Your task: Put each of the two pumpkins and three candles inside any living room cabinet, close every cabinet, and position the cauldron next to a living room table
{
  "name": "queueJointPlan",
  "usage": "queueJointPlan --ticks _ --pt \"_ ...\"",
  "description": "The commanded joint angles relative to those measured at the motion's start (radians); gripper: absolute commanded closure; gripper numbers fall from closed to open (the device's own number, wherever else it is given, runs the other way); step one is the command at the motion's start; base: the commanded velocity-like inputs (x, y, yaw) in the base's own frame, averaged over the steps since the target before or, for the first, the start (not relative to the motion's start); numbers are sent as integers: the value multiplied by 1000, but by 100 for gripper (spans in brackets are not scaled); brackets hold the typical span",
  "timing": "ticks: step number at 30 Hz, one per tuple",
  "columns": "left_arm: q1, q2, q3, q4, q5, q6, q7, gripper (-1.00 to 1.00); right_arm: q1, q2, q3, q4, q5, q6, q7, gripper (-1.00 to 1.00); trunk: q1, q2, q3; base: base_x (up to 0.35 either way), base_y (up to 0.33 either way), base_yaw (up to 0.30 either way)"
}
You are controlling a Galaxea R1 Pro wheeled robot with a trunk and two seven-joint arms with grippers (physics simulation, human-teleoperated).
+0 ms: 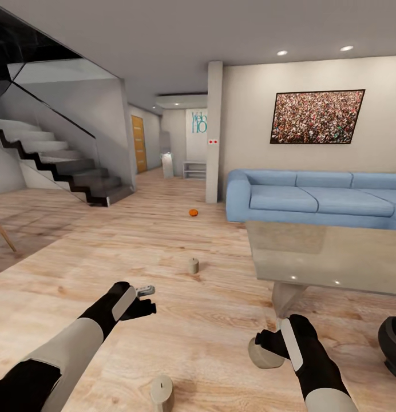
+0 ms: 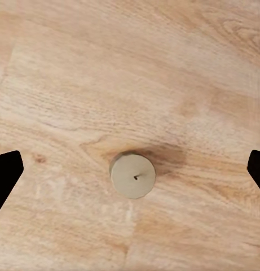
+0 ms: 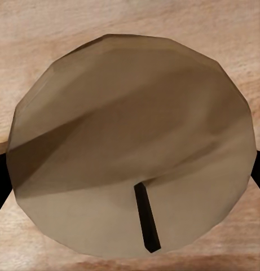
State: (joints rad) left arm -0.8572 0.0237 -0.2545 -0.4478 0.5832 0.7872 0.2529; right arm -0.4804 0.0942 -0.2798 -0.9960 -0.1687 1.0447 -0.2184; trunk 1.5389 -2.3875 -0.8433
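Nearest my head camera, one stubby candle (image 1: pixel 162 392) stands upright on the wood floor (image 1: pixel 209 320), low between my two arms. Just beyond, my right gripper (image 1: pixel 265 345) sits right at a second candle (image 1: pixel 260 355); its wrist camera has the wick (image 3: pixel 147 217) and cream top close up, dark fingers (image 3: pixel 0 183) at either edge, released and not yet closed on it. My left gripper (image 1: pixel 147 293) hovers spread wide, with a candle (image 2: pixel 133 176) on the floor well below it in the wrist camera; I cannot tell which one. I judge these candles light, stiff and a little waxy-slick, best pinched across the round sides at mid-height, kept upright. At the right stand the black cauldron (image 1: pixel 392 343) and the glass-topped desk (image 1: pixel 329 257). A third candle (image 1: pixel 193 265) stands farther out, a pumpkin (image 1: pixel 193 212) beyond it near the blue sofa (image 1: pixel 318 200).
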Motion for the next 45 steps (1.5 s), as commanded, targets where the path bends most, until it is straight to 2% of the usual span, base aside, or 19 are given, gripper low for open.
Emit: queueJointPlan --ticks 1,8,13,16,26,30,35,40,45 --pt "0 1 -8 -2 10 2 7 -100 -1 1 -2 -1 -12 3 -10 100 4 -8 -4 1 1 0" --pt "0 -16 -14 -1 10 -3 6 -100 -1 0 -1 -5 -4 3 -15 100 30 -57 -26 0 0 0" --pt "-1 -33 -62 4 11 -6 6 -100 -1 1 0 -8 1 3 -17 100 50 -92 -42 0 0 0" --pt "0 -44 -77 8 12 -6 5 -100 -1 0 -1 -8 2 3 -17 100 61 -113 -51 0 0 0" --pt "0 -60 -84 11 11 -7 4 -100 0 2 2 -22 2 3 -18 100 66 -115 -90 0 0 0" --pt "0 -60 -85 12 11 -7 4 -100 8 3 16 -116 2 3 -18 100 67 -116 -105 0 0 0" --pt "0 -59 -86 12 10 -7 4 -100 88 6 61 -315 -5 3 -17 100 70 -117 -125 0 0 0" --pt "0 -59 -86 12 10 -7 4 -100 113 7 70 -382 -9 3 -16 100 72 -118 -144 0 0 0" --pt "0 -59 -87 12 10 -8 4 -100 122 7 74 -396 -11 3 -16 100 74 -119 -163 0 0 0"
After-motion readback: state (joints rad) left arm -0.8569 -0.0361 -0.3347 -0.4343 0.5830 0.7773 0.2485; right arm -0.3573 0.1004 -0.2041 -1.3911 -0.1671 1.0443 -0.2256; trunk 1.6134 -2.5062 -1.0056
